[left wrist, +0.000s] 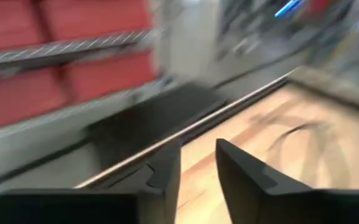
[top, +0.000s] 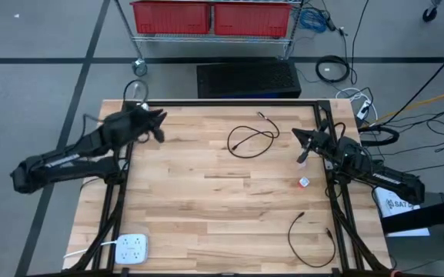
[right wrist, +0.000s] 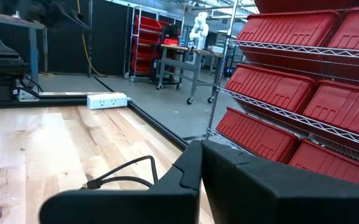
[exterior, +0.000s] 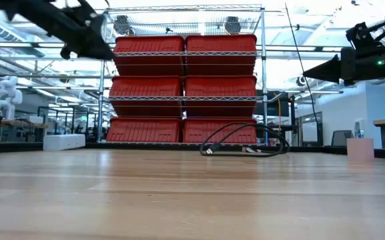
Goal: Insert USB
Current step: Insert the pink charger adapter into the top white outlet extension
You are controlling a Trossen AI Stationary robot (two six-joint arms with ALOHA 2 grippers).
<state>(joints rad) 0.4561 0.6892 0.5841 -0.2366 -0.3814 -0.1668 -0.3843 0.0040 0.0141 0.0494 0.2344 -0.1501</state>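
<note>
both grippers (top: pixel 158 117) (top: pixel 298 136) aloft, cable (top: pixel 251 140) seemingly untouched between

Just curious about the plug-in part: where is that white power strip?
In the high view, the white power strip lies at the table's near left corner, far from both cables and grippers.

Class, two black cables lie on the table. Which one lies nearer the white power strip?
The looped cable toward the table's far edge. The other cable lies at the near right edge, farther from the power strip at the near left corner.

On the table (top: pixel 206 215), 1 cable (top: pixel 251 140) lies far-centre, another cable (top: pixel 312 240) near-right, power strip (top: pixel 131 248) near-left.
</note>
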